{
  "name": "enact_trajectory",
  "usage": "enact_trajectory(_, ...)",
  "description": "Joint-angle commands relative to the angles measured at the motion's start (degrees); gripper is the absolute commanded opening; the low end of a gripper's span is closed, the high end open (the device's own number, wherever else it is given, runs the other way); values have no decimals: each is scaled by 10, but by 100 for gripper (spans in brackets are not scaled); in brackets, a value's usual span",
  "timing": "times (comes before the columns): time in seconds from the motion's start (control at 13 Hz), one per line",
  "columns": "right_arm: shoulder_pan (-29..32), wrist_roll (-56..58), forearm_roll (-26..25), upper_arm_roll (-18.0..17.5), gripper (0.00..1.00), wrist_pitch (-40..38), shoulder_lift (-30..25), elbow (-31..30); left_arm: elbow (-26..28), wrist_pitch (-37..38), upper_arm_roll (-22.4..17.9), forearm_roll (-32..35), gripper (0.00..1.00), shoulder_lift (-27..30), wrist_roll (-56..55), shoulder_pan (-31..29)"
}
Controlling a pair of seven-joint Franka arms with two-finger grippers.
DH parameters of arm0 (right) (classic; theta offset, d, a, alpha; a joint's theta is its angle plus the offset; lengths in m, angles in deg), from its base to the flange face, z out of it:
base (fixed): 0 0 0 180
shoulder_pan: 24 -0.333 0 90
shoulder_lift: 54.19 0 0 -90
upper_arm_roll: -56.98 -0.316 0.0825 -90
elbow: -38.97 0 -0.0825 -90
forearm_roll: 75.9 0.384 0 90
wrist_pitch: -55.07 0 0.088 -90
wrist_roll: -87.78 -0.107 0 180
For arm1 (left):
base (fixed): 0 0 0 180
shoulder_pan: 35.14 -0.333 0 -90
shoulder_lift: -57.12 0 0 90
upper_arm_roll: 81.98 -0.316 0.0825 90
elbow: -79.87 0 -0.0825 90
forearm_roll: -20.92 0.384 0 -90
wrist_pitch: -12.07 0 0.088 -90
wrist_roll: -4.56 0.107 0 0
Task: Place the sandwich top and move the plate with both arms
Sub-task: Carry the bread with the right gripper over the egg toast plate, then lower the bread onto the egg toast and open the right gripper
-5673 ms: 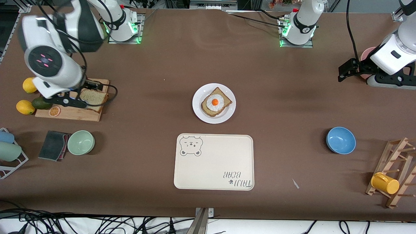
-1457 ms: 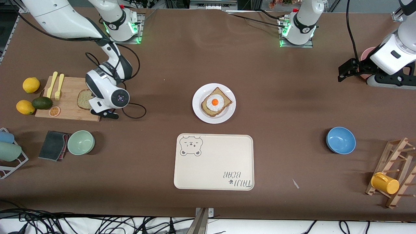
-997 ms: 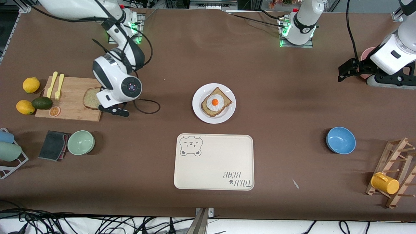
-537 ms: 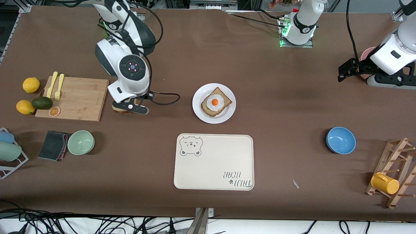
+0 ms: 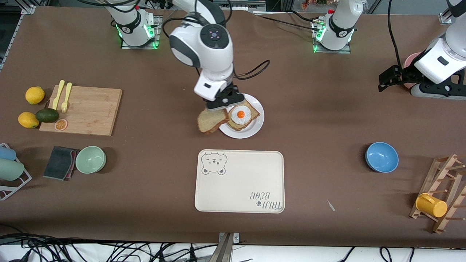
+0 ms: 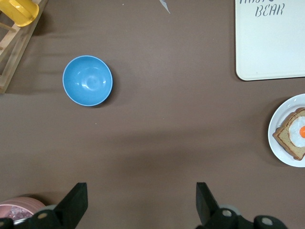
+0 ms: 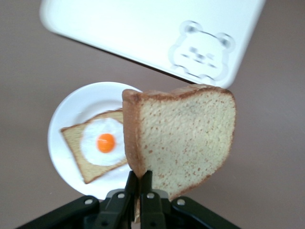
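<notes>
The sandwich top hangs tilted in the air, clamped by one edge in the right end effector, over the rim of the plate toward the right arm's end of the desk. On the plate lies a bread slice topped with a fried egg. Nearer the front camera sits a cream tray with a bear drawing and the words "TAIJI BEAR". The left end effector waits, released, near a blue bowl.
</notes>
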Motion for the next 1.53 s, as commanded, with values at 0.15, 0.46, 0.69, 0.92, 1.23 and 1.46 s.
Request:
enact_trajectory(0.15, -111, 47, -28, 64, 0, 1, 95, 128, -11, 10, 0, -14, 100, -3, 1, -1)
enact_trajectory(0.46, -136, 58, -26, 65, 0, 3, 124, 122, -11, 10, 0, -14, 100, -3, 1, -1)
enact_trajectory(0.69, -148, 54, -51, 59, 0, 3, 154, 118, -11, 10, 0, -14, 100, -3, 0, -1)
enact_trajectory(0.92, -149, 54, -60, 57, 0, 2, 156, 104, -11, 10, 0, -14, 100, -3, 1, -1)
enact_trajectory(1.23, -149, 8, -56, 57, 26, 7, 147, 77, -11, 10, 0, -14, 100, -3, 1, -1)
enact_trajectory(1.46, -149, -9, -57, 58, 100, 7, 111, 61, -11, 10, 0, -14, 100, -3, 1, -1)
